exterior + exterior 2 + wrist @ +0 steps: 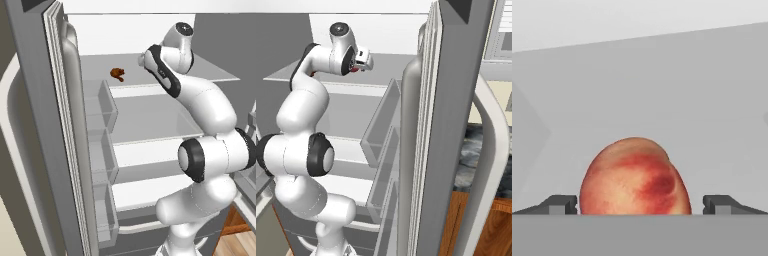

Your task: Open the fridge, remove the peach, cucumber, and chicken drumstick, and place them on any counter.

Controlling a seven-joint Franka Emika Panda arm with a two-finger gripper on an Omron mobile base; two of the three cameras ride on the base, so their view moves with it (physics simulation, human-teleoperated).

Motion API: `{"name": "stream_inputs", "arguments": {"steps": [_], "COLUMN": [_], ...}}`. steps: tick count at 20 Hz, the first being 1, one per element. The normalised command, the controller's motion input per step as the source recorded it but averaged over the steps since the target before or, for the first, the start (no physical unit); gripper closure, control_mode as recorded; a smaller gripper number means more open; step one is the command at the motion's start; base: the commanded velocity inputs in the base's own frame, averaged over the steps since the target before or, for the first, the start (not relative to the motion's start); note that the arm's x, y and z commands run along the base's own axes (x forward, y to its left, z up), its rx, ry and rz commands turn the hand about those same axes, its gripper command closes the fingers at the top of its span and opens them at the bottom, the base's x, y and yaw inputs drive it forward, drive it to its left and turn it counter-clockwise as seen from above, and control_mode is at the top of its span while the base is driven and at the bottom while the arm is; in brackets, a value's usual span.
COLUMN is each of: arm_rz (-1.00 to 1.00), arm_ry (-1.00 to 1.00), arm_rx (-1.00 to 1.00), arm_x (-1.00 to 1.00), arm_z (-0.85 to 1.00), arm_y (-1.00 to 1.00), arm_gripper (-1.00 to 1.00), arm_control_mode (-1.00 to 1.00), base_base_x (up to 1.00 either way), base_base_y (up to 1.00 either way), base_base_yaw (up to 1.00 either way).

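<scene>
Sitting between the wide-open fingers of the gripper [640, 205], the peach [635, 177] is lying on the fridge [35, 125] shelf, ungripped.

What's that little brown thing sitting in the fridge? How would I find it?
Start at the tall grey fridge, whose doors stand open, and look at its top shelf. Toward the left of that shelf, just left of the robot's hand, lies the chicken drumstick. It is a small, lumpy orange-brown piece, unlike the smooth round red-orange peach between the open gripper fingers.
</scene>
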Motion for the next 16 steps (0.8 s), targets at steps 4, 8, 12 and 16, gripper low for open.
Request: {"name": "stream_inputs", "arguments": {"steps": [4, 8, 12, 16], "arm_rz": [-0.04, -0.01, 0.00, 0.00], "arm_ry": [0.03, -0.02, -0.08, 0.01], "arm_rx": [0.00, 0.00, 0.01, 0.01], "arm_x": [-0.21, 0.01, 0.18, 0.00], "arm_z": [-0.33, -0.26, -0.09, -0.08], "arm_y": [0.00, 0.01, 0.00, 0.00], "arm_gripper": [-1.00, 1.00, 1.00, 1.00], "arm_control_mode": [-1.00, -1.00, -1.00, -1.00], "base_base_x": [0.00, 0.00, 0.00, 0.00], "base_base_y": [0.00, 0.00, 0.00, 0.00], "base_base_yaw": [0.00, 0.00, 0.00, 0.00]}}
